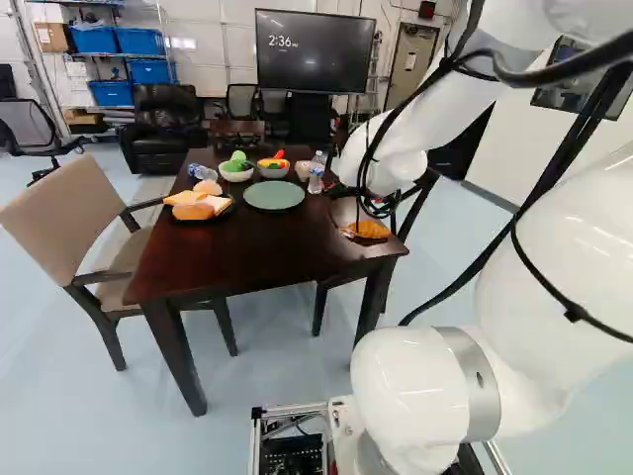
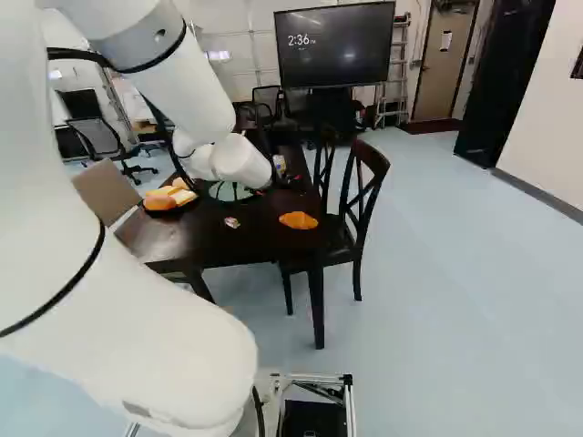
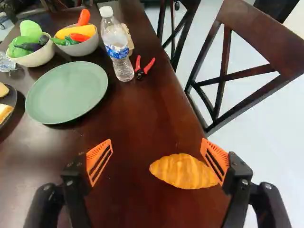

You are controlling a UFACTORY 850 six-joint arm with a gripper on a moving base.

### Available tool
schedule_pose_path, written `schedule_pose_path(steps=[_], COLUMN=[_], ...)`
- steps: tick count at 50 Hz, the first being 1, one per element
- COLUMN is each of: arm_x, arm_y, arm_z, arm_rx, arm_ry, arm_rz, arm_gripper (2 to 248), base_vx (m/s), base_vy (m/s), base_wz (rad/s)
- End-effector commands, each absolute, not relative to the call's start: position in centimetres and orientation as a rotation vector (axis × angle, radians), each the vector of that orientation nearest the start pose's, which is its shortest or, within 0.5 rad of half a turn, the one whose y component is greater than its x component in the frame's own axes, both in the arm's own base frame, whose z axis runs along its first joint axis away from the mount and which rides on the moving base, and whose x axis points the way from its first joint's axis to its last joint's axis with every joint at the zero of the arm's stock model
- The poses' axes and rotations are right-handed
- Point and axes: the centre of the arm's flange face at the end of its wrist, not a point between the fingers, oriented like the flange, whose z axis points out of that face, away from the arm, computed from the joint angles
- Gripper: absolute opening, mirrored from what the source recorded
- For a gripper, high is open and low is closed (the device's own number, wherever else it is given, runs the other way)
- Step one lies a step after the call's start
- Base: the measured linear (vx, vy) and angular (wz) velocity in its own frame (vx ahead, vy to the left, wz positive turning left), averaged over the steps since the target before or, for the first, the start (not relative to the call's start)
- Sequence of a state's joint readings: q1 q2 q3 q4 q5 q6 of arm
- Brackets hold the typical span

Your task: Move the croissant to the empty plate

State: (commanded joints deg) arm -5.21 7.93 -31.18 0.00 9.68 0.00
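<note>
Currently, the croissant [image 3: 183,172] lies directly on the table [image 3: 137,109], near the edge by a dark wooden chair [image 3: 280,42] with a crossed back. Beyond it and to one side, well apart, is a round green plate [image 3: 66,92] with nothing on it. Just past the plate stand two bowls, one of green and dark vegetables [image 3: 35,57], the other of yellow and red ones [image 3: 86,50]. Near them are an upright clear bottle [image 3: 118,52] and red-handled cutters [image 3: 148,65]. A dark plate [image 3: 13,97] of bread sits on the green plate's other side.

The table is dark, glossy wood on a pale blue floor [image 2: 455,273]. A tan armchair [image 1: 74,213] is at the left of the left base view, and a large screen [image 1: 316,49] stands at the back of the room.

The white arm [image 1: 584,267] rises from its base joint, bends, and reaches forward above the table. At its end, the gripper [image 1: 378,206] has its orange-padded fingers spread wide, gripping nothing. The croissant is ahead of the gap, close to one finger; whether they touch is unclear.
</note>
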Motion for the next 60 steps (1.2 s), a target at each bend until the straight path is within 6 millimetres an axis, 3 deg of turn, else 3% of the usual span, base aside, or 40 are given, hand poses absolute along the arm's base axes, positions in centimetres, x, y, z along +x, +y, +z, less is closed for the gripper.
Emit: schedule_pose_path(steps=[50,60], arm_x=[40.6,41.1], arm_y=[-6.3,-7.1], arm_z=[49.4,49.1], arm_rx=[-3.017,-3.045], arm_ry=[0.234,0.261], arm_rz=[-1.013,-0.916], arm_gripper=[247,247], base_vx=[0.000,0.000], base_vy=[0.000,0.000], base_wz=[0.000,0.000])
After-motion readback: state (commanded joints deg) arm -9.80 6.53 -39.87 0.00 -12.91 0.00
